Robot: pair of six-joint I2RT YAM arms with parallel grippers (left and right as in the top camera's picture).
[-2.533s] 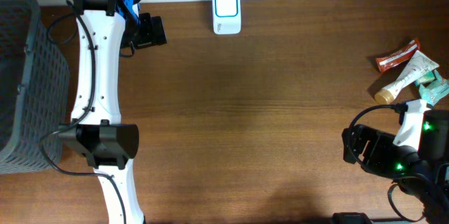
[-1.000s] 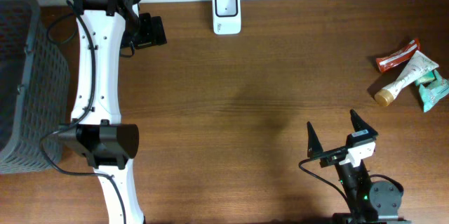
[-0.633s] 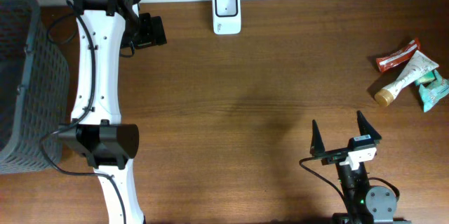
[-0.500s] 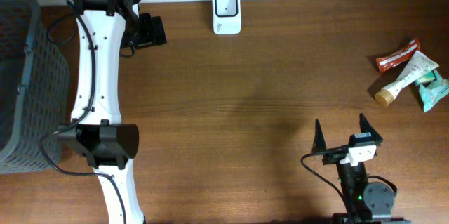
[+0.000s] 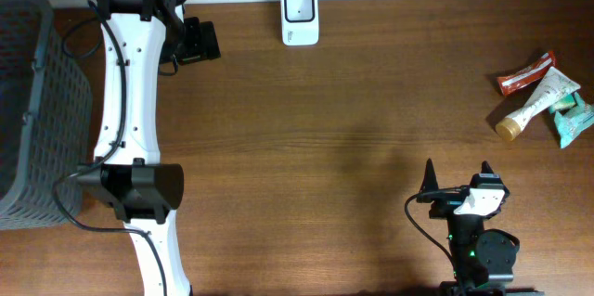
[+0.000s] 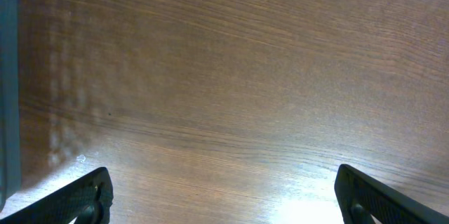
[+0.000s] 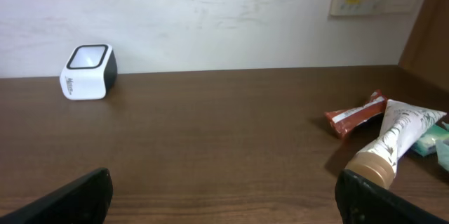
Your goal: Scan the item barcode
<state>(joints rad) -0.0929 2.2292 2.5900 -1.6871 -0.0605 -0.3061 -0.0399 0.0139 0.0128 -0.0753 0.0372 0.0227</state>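
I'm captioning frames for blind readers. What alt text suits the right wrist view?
Low view across a brown wooden table from the open, empty right gripper, its dark fingertips at the bottom corners. A white barcode scanner stands far left by the wall; a red-brown packet, a tan-capped white tube and a teal packet lie at right.

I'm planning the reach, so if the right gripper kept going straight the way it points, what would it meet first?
The way looks free: the right gripper aims between the scanner and the tube, over the table. Probably the white wall comes first, though depth is unclear.
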